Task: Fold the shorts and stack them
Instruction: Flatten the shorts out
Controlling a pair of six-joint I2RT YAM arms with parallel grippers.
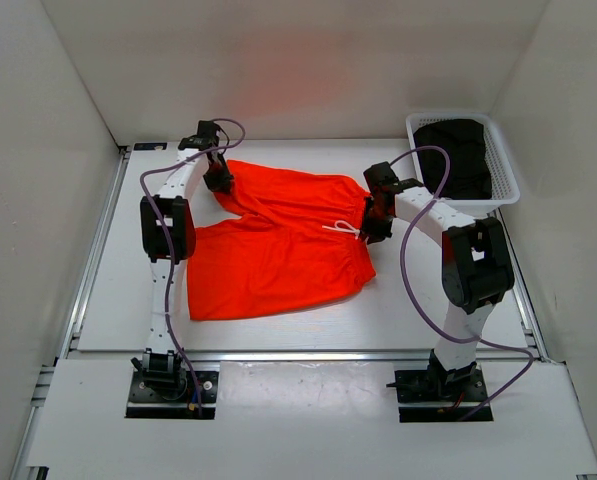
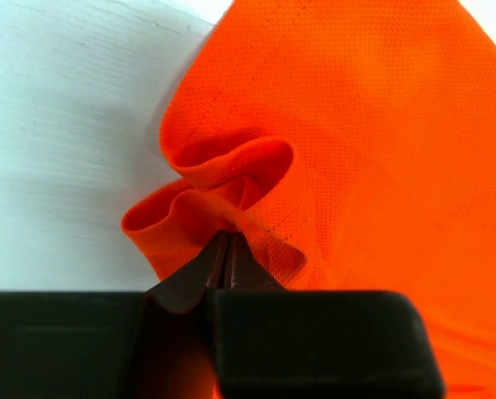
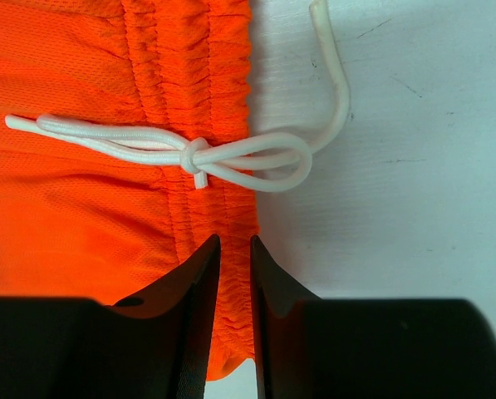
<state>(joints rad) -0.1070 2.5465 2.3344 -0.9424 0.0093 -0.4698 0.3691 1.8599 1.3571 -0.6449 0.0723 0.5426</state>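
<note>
From above, the orange-red shorts (image 1: 278,250) lie spread in the middle of the table (image 1: 98,300), with the left gripper (image 1: 218,180) at their far left leg hem and the right gripper (image 1: 376,228) at the waistband on the right; a white basket (image 1: 506,192) holding a black garment (image 1: 458,150) sits far right. The left wrist view shows its jaws pinched tight on a bunched fold of hem. The right wrist view shows jaws narrow, over the waistband edge beside the white drawstring (image 3: 198,154)

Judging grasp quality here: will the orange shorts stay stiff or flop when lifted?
Probably very floppy: the shorts bunch into soft folds where the left gripper pinches the hem. Likely light, since the mesh looks thin. The gathered waistband at the right gripper may stretch, and the drawstring would likely dangle.
</note>
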